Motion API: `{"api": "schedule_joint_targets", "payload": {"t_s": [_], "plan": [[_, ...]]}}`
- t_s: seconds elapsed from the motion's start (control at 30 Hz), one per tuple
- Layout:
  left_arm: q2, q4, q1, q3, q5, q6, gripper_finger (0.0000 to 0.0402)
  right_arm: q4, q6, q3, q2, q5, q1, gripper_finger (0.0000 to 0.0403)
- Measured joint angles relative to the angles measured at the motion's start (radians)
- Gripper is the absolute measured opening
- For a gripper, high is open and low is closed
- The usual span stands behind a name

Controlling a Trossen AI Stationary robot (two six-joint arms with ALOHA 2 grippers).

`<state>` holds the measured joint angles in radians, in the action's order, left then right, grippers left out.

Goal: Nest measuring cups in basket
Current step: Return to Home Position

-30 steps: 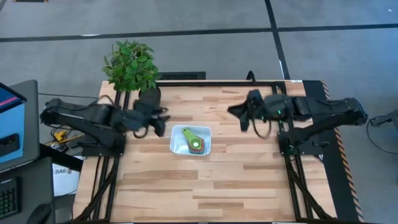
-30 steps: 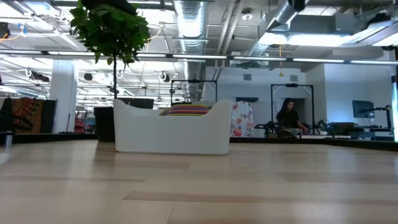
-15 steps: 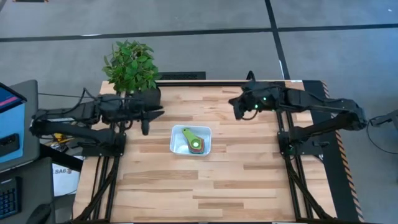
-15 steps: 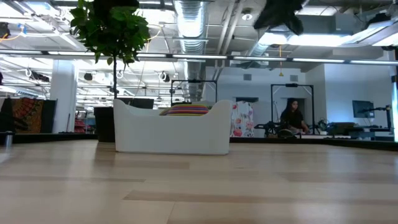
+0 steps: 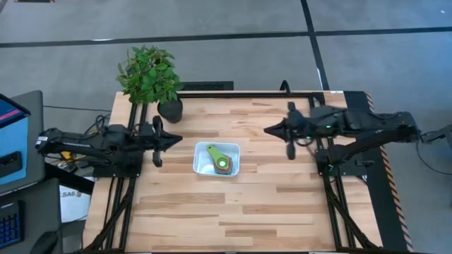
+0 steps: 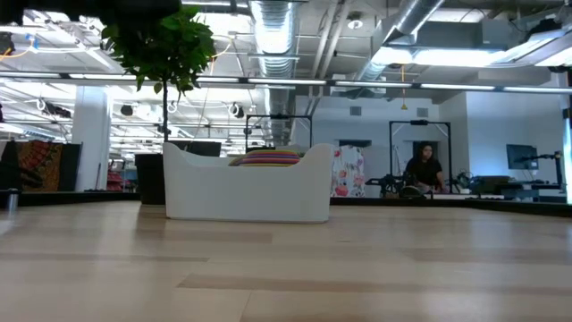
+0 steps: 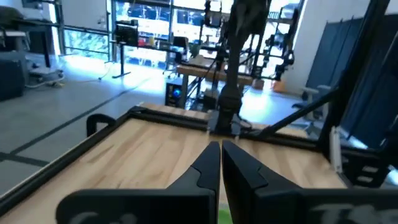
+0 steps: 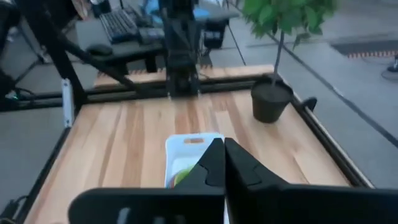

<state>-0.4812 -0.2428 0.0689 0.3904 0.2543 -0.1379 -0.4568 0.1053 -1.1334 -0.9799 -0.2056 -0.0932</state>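
Note:
The white basket stands at the middle of the table with the measuring cups nested inside it, a green one on top, its handle toward the far left. In the low view the basket shows side-on, with the stack's coloured rims just above its wall. My left gripper hovers shut to the left of the basket, its fingers level and pointing right. My right gripper hovers shut to the basket's right, pointing left. In the right wrist view the basket lies beyond the shut fingertips.
A potted plant in a black pot stands at the table's far left corner. Bare wood lies all round the basket. A person is in the room far behind the table.
Both grippers have shut on nothing. My left gripper moved a little nearer and now lies level, pointing at the basket. My right gripper went toward the far edge and returned, level and pointing left. Basket and cups have kept still.

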Motion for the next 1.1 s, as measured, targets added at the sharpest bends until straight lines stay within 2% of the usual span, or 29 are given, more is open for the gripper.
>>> {"api": "schedule_joint_targets", "payload": {"t_s": [0.13, 0.3, 0.37, 0.47, 0.53, 0.63, 0.8, 0.93, 1.03, 1.1], "plan": [[0.010, 0.008, 0.000, -0.024, 0.028, 0.002, 0.0003, 0.061, -0.011, 0.094, 0.123, -0.001, -0.007, 0.0009], [0.031, 0.087, 0.000, -0.024, 0.017, -0.002, 0.0001, 0.213, -0.016, 0.333, 0.339, 0.021, -0.009, 0.0008], [0.032, 0.135, 0.001, -0.024, 0.085, -0.021, 0.0000, 0.272, -0.019, 0.427, 0.422, 0.023, -0.009, 0.0014], [0.032, 0.199, -0.002, -0.024, 0.194, -0.052, 0.0000, 0.237, 0.003, 0.524, 0.532, 0.026, -0.009, 0.0021], [0.036, 0.209, 0.000, -0.024, 0.166, -0.040, 0.0000, 0.198, 0.026, 0.568, 0.611, 0.033, -0.015, 0.0020], [0.057, 0.210, 0.000, -0.024, 0.092, 0.003, 0.0000, 0.193, -0.027, 0.638, 0.746, 0.051, -0.027, 0.0010], [0.108, 0.235, 0.000, -0.038, 0.083, 0.042, 0.0000, 0.204, -0.032, 0.722, 0.965, 0.051, -0.030, 0.0007], [0.151, 0.227, 0.000, -0.083, 0.053, 0.013, 0.0000, 0.171, -0.006, 0.768, 0.974, 0.055, -0.032, 0.0010], [0.176, 0.230, 0.000, -0.123, 0.044, -0.029, 0.0000, 0.305, -0.041, 0.820, 0.910, 0.054, -0.029, 0.0007], [0.189, 0.226, 0.000, -0.144, 0.044, -0.036, 0.0000, 0.290, -0.052, 0.864, 0.901, 0.056, -0.029, 0.0006]]}}
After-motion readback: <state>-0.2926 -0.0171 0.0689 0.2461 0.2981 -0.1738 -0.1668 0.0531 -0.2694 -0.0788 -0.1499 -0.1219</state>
